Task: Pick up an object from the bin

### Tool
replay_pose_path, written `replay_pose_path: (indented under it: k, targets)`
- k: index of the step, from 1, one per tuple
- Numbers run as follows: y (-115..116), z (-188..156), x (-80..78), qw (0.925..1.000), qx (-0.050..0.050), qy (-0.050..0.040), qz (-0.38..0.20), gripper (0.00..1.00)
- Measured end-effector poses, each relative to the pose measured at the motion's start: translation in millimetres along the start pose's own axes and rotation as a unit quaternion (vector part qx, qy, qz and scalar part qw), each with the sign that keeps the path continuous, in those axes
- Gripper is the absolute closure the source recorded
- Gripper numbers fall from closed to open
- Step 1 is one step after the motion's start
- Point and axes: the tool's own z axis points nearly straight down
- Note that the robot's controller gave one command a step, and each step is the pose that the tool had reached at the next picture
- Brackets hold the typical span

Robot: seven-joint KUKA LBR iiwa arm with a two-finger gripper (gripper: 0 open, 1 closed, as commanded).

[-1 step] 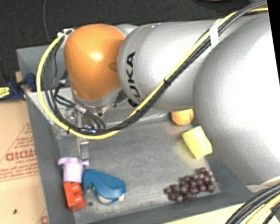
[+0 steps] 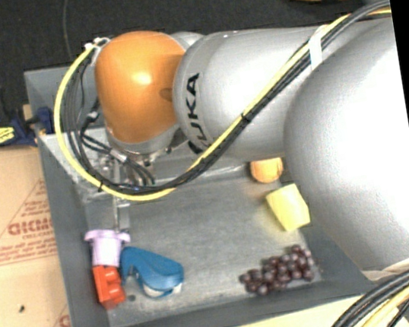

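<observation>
My gripper (image 2: 122,213) reaches down from under the orange wrist cover into the bin's left part, near the back wall. Just below it stands a lilac, funnel-shaped piece (image 2: 107,246) on top of an orange-red block (image 2: 108,284) by the left wall. A blue, rounded tape-dispenser-like thing (image 2: 152,271) lies right beside them, towards the front. The gripper hangs a little above the lilac piece and I see nothing held in it.
A yellow block (image 2: 287,208) lies at the right, with an orange round thing (image 2: 265,170) behind it, half hidden by the arm. A bunch of dark purple grapes (image 2: 279,270) sits at the front right. The big arm covers the bin's back and right.
</observation>
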Motion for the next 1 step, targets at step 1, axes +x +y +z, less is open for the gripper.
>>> replay_pose_path:
  k: [1]
  targets:
    - [-45.7, 120.0, 77.2, 0.9987, -0.006, -0.0005, 0.050, 0.00]
